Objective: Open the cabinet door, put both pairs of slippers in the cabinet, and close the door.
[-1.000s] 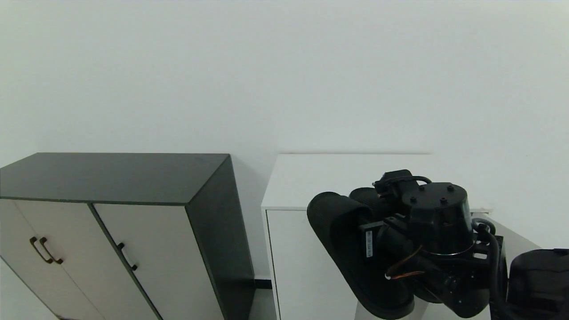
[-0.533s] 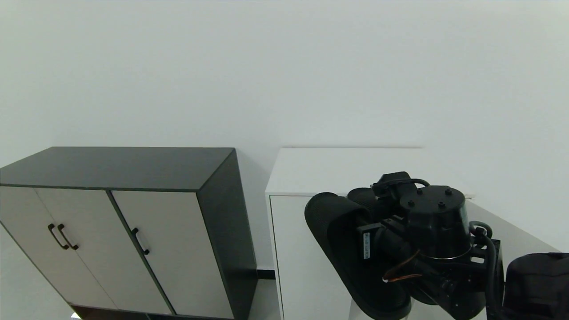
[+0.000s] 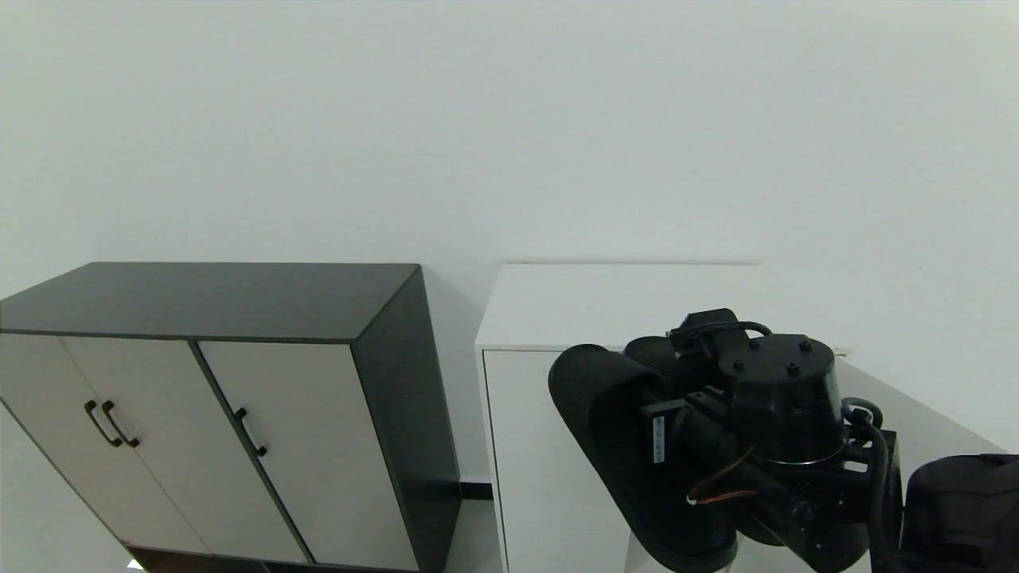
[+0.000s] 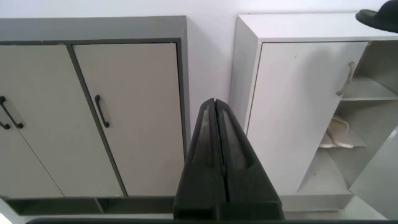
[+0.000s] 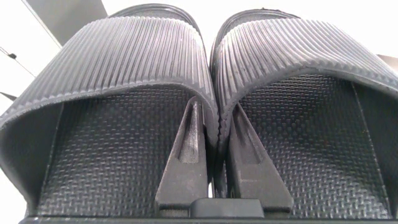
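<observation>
Fingers of the right gripper (image 5: 216,111), two of them, pinch tight on the adjoining straps of two black slippers (image 3: 629,446), held as one pair before the white cabinet (image 3: 605,306); that cabinet stands open, one pale pair (image 4: 339,132) on a shelf inside; the left gripper (image 4: 216,109) is closed on nothing; beside the white cabinet stands one dark cabinet (image 3: 239,302), its three doors (image 3: 294,446) shut.
</observation>
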Motion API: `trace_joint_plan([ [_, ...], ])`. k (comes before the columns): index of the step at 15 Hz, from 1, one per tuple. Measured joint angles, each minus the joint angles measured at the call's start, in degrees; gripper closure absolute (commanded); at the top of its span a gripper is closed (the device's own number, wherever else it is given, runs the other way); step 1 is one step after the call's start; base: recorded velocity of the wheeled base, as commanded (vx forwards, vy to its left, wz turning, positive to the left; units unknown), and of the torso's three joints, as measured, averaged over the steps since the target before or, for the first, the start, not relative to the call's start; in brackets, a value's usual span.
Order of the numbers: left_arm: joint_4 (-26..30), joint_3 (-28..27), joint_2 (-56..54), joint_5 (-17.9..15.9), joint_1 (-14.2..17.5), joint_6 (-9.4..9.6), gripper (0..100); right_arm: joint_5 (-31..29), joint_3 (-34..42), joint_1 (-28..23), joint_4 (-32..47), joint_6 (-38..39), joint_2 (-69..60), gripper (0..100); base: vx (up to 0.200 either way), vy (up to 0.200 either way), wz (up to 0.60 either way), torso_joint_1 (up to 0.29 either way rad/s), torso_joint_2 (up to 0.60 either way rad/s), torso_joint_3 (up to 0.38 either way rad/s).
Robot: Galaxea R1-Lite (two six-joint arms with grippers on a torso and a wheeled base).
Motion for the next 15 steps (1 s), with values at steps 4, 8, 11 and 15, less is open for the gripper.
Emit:
trace_joint_plan([
  [4, 0.0, 0.0, 0.0, 0.0, 0.0, -0.02, 100, 0.0, 0.3, 0.0, -1.1, 0.0, 0.1, 100, 0.0, 0.0, 0.0, 0.0, 0.0, 0.0],
  [8, 0.0, 0.0, 0.0, 0.0, 0.0, 0.0, 100, 0.0, 0.5, 0.1, -3.4, -0.2, 1.1, 100, 0.0, -0.15, 0.0, -0.002, 0.0, 0.003],
  [11, 0.0, 0.0, 0.0, 0.0, 0.1, 0.0, 100, -0.1, 0.9, 0.0, -3.4, -0.4, 1.2, 100, 0.0, -0.2, 0.0, 0.005, 0.0, 0.002],
  [15, 0.0, 0.0, 0.0, 0.0, 0.0, 0.0, 100, 0.0, 1.8, 0.4, -3.4, -0.6, 0.7, 100, 0.0, -0.2, 0.0, 0.005, 0.0, 0.001],
])
